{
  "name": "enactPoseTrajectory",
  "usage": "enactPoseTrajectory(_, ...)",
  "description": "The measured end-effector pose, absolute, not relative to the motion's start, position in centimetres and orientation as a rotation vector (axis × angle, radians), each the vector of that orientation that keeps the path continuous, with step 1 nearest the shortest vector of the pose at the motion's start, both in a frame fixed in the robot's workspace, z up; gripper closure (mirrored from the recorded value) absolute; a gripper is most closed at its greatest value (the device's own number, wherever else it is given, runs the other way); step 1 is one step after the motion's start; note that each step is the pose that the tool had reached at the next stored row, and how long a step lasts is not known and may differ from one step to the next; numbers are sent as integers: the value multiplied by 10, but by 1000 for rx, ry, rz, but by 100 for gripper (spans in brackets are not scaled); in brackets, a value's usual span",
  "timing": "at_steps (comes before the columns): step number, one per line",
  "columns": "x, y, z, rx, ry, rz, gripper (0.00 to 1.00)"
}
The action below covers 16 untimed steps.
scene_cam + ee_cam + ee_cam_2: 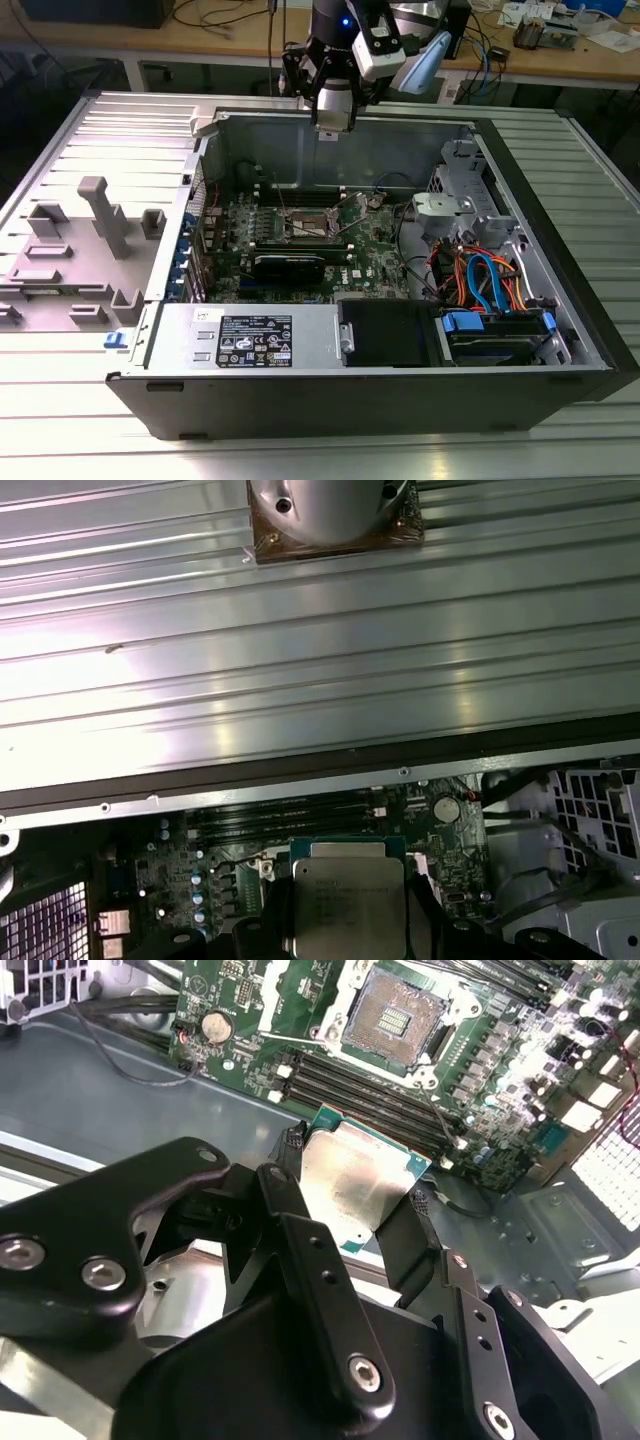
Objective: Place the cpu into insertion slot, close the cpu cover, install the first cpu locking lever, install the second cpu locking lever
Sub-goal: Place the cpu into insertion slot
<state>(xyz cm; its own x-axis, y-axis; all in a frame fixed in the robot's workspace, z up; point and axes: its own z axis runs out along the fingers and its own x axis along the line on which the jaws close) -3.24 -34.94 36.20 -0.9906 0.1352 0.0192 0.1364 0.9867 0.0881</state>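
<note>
Ribbed metal bench (300,450) under open computer case (400,150). Gripper (355,1180) clamped on cpu (362,1172) by opposite edges, well apart from insertion slot (395,1020). Light, stiff, likely fragile underneath: best taken by edges only.

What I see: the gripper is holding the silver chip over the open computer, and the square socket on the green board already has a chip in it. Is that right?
Not quite. The insertion slot is empty: the second wrist view shows its bare dark centre with no chip in it. The rest holds: the gripper holds the cpu over the open computer case.
</note>
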Motion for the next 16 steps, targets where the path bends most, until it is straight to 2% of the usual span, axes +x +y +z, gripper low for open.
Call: enactPoseTrajectory(16, -32, -354, 362, -247, -3116, -140, 45)
